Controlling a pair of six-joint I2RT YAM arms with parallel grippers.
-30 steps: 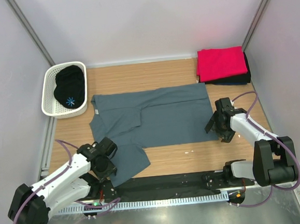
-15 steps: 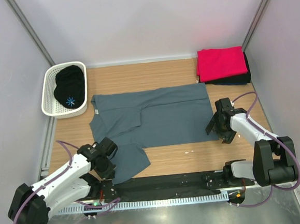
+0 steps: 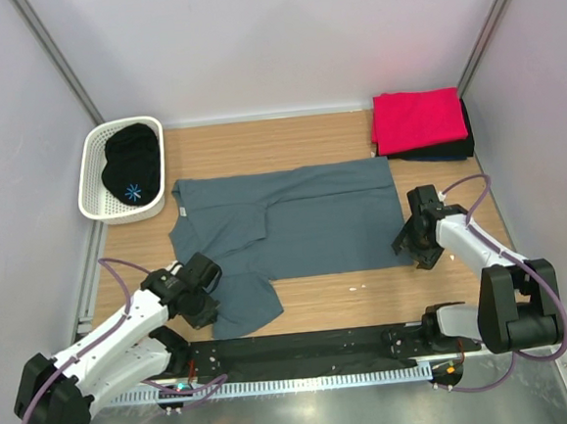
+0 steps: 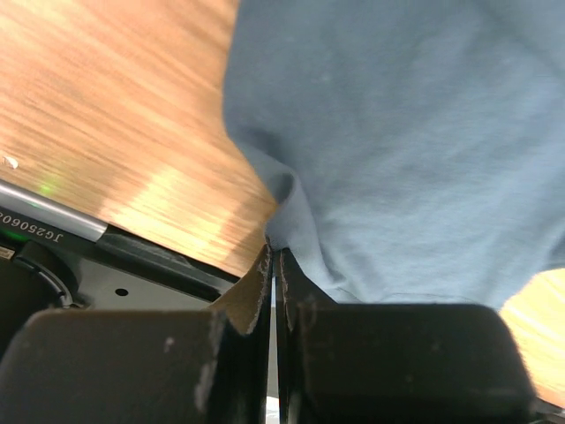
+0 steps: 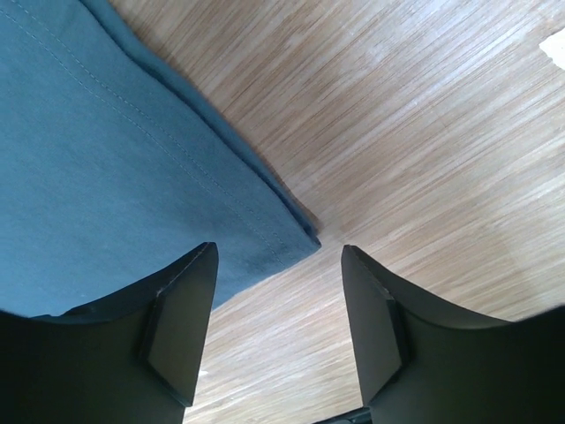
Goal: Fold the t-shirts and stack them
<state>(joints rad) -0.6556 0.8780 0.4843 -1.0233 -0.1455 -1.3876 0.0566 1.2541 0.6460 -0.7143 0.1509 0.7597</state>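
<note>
Top external view, sweeping from the left: a white basket (image 3: 118,211) sits at the far-left edge with a black garment (image 3: 132,165) heaped inside. Nearer in, the left arm (image 3: 126,328) reaches onto the near-left sleeve (image 3: 247,308) of the slate blue-grey t-shirt (image 3: 314,219), which lies across the middle of the tabletop (image 3: 258,140) with its far side already folded in.

Left wrist view: the left fingers (image 4: 252,296) are pressed together on the very edge of that sleeve. Only a sliver of cloth looks caught at the tips, though this angle makes it hard to be sure.

Over to the right, the right fingers (image 5: 181,309) stand apart, low over the wood and straddling the shirt's near-right hem corner (image 5: 296,238), gripping nothing. In the far-right corner a red t-shirt (image 3: 417,118) lies folded on top of dark ones (image 3: 451,150).

The danger is that thin left pinch: lift it and the sleeve could slide out. On the right, closing a touch off could nudge the corner away or miss it. With one side held and the other loose, the fold would go skewed.
</note>
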